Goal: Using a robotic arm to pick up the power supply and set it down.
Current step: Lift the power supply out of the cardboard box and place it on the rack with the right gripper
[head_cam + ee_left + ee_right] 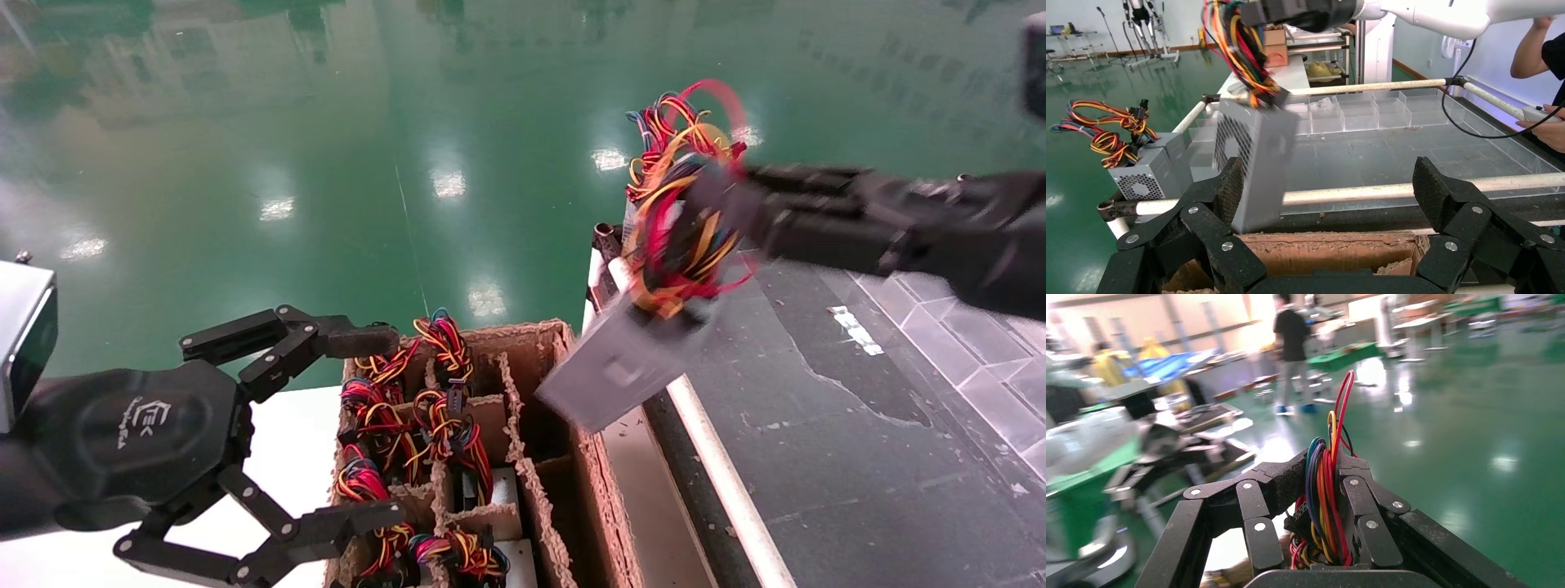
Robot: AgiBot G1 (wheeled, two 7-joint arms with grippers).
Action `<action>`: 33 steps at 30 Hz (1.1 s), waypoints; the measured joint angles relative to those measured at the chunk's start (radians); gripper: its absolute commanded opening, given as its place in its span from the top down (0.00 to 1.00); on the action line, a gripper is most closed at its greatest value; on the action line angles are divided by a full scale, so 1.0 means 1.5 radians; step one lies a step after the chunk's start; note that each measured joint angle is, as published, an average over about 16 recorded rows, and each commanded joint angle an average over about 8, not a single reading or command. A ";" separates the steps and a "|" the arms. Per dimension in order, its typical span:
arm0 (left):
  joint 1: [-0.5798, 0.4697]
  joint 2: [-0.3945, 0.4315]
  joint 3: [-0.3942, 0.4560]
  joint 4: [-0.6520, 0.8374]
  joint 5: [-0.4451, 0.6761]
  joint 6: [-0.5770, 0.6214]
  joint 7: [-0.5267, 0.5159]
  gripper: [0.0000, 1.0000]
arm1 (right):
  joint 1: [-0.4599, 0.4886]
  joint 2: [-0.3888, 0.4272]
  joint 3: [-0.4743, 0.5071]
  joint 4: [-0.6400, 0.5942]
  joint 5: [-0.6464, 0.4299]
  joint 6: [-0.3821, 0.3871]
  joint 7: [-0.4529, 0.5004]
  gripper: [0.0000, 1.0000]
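Note:
The power supply (pixel 617 367), a grey metal box, hangs tilted in the air over the right edge of the cardboard box (pixel 535 343). My right gripper (pixel 719 212) is shut on its bundle of red, yellow, orange and black wires (pixel 678 204). In the right wrist view the wires (pixel 1324 502) are pinched between the black fingers (pixel 1358 496) of the right gripper (pixel 1324 471). The left wrist view shows the power supply (pixel 1260 159) dangling, a perforated side facing left. My left gripper (pixel 384 425) stands open beside the cardboard box's left side, holding nothing (pixel 1329 190).
The cardboard box's compartments hold several more units with coloured wire bundles (pixel 441 416). To the right lies a dark work surface (pixel 817 408) with white rails (pixel 1364 193) and clear dividers (pixel 1364 110). Two other grey units sit at its corner. A person (pixel 1542 55) stands beyond.

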 measured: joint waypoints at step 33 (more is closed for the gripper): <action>0.000 0.000 0.000 0.000 0.000 0.000 0.000 0.00 | 0.183 -0.127 -0.036 -0.437 -0.143 0.377 -0.187 1.00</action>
